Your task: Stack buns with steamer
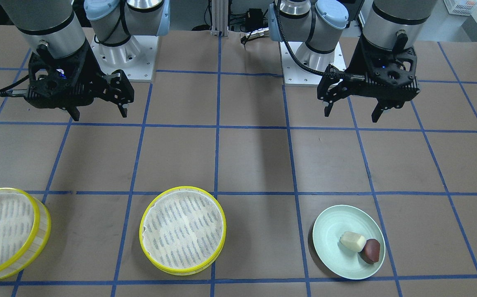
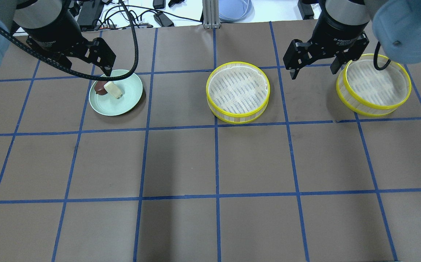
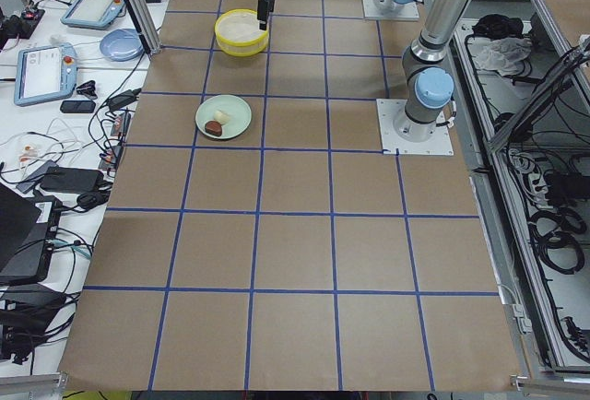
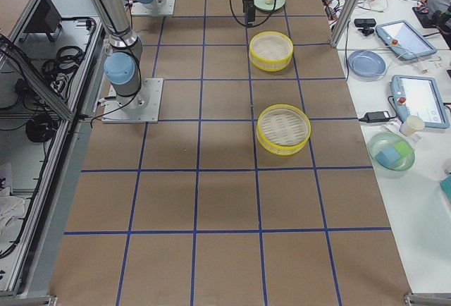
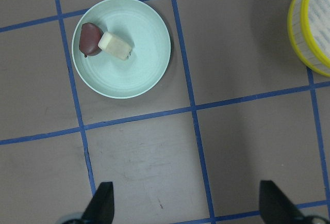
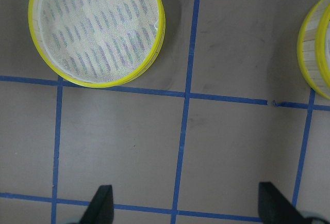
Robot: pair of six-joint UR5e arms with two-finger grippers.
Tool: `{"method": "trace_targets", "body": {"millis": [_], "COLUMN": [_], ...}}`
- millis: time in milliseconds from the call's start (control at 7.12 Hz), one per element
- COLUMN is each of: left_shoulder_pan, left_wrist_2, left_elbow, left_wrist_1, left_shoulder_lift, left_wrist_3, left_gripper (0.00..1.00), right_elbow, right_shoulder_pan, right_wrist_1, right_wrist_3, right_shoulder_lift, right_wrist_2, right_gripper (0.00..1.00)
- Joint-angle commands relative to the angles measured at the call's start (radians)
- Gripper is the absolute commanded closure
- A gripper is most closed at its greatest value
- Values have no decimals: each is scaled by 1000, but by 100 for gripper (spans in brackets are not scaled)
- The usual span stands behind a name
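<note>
The cream-white bun [image 1: 353, 241] and the reddish-brown bun [image 1: 371, 250] lie touching on a pale green plate [image 1: 329, 231]. In the left wrist view the cream bun [image 5: 116, 45] and the brown bun [image 5: 89, 39] sit on the plate [image 5: 139, 64]. One steamer tier [image 1: 183, 229] stands mid-table and the other [image 1: 5, 233] to its right; both are empty [image 2: 237, 91] [image 2: 373, 84]. My left gripper [image 1: 352, 111] is open and empty, high above the table near the plate. My right gripper [image 1: 98, 113] is open and empty, high between the two tiers [image 6: 98, 28].
The two arm bases [image 1: 127, 53] [image 1: 308, 62] stand at the robot's side of the table. Brown paper with a blue tape grid covers the table. A side bench holds tablets, cables, a blue plate [image 4: 366, 61] and a green bowl [image 4: 391, 152].
</note>
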Motion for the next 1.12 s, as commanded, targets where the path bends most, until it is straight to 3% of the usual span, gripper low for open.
{"method": "trace_targets", "body": {"millis": [0,982], "left_shoulder_pan": [1,51], "left_wrist_2": [1,15], "left_elbow": [0,3], "left_wrist_1": [-3,-6], "left_shoulder_lift": [3,14], "left_wrist_3": [-1,-1], "left_gripper": [0,0], "right_elbow": [0,0], "right_shoulder_pan": [0,-11], "right_wrist_1": [-2,-1], "right_wrist_3": [0,-2], "right_shoulder_lift": [0,2], "right_wrist_2": [-1,0], "right_gripper": [1,1]}}
